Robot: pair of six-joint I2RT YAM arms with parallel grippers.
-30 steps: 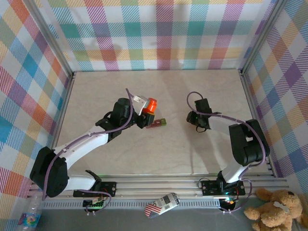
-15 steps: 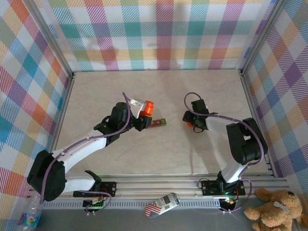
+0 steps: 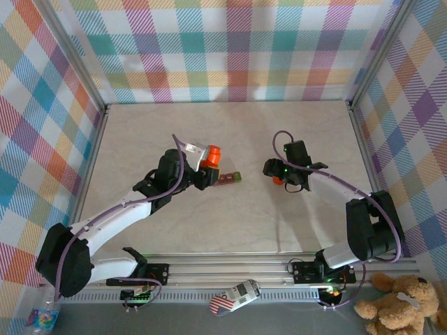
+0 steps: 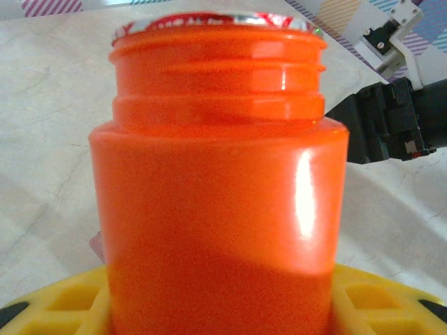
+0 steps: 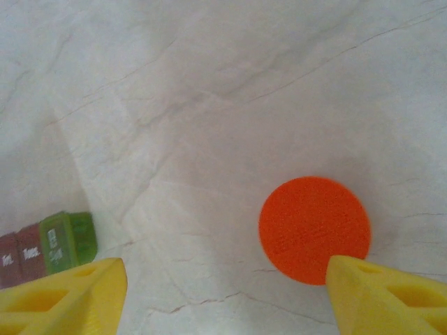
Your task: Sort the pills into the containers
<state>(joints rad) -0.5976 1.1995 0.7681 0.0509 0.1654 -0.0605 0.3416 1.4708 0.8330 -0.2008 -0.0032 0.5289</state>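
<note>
Containers flat on the table, about mid-table, between the 2 arms. Short strip, dark red-brown w/ 1 green compartment at the end facing the right arm. Right wrist cam catches that green end plus 2 dark ones beside it; white lettering on the lids, too small to read.

Just beside the strip's other end: orange bottle, clamped in the left claw. Left wrist cam has the bottle up close, threaded neck on show, silvery rim at the mouth, yellow fingers snug on both sides at its base. Can't tell if the bottle touches the table.

Over to the right: round orange cap flat on the table, apart from the strip. Right claw sits over it, jaws spread wide, gripping nothing; the cap's edge is tucked behind 1 yellow fingertip.
</note>
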